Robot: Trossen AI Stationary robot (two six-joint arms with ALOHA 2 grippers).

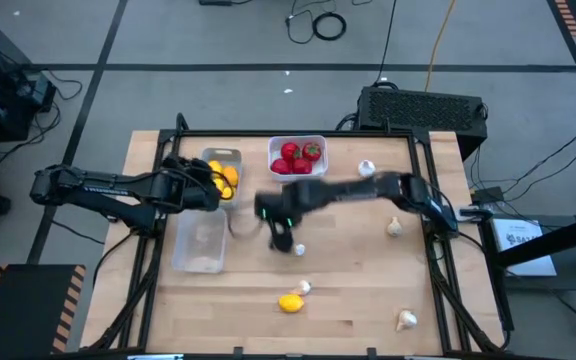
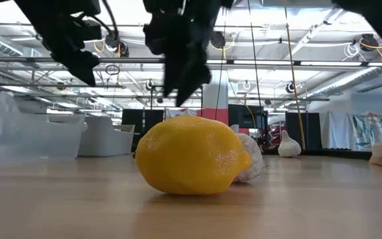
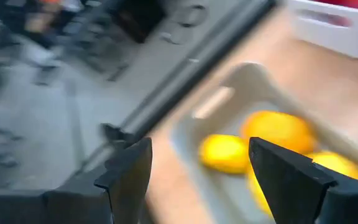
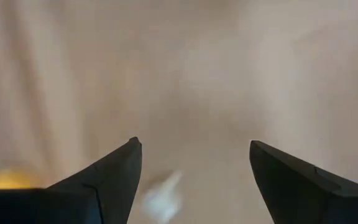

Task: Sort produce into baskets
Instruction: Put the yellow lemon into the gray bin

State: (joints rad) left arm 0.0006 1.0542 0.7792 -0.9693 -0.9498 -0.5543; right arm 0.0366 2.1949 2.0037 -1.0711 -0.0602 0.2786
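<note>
Light wooden table (image 1: 368, 300) with produce scattered and three trays near the far-left part. White round-cornered plastic tray (image 1: 297, 141) at the far edge holds red round fruits with green tops (image 1: 299, 158), about four, packed together. Grey rectangular tray (image 1: 224, 155) just left of it holds yellow and orange lemon-like fruits (image 1: 226, 180); in the left wrist view about four of them (image 3: 278, 146) show, smooth and glossy, touching each other. Clear plastic tray (image 1: 199, 246) sits nearer the front, beside the grey one.

Loose on the table: one yellow lemon (image 1: 290, 302) near the front middle, with a whitish garlic bulb (image 1: 304, 288) touching it; low view shows the lemon (image 2: 191, 156) pebbly-skinned, lying on its side, garlic (image 2: 251, 156) behind it. Other garlic bulbs: one near the white tray (image 1: 366, 168), one at mid right (image 1: 395, 227), one front right (image 1: 406, 320), and a small one (image 1: 299, 249) under the right arm's pincer.

Left pincer (image 1: 211, 186) hovers over the grey tray, fingers spread, nothing between them (image 3: 197, 180). Right pincer (image 1: 284, 237) reaches to table centre, pointing down over the small garlic, fingers apart and empty (image 4: 194, 180); blurred white garlic (image 4: 161, 198) lies below them.
</note>
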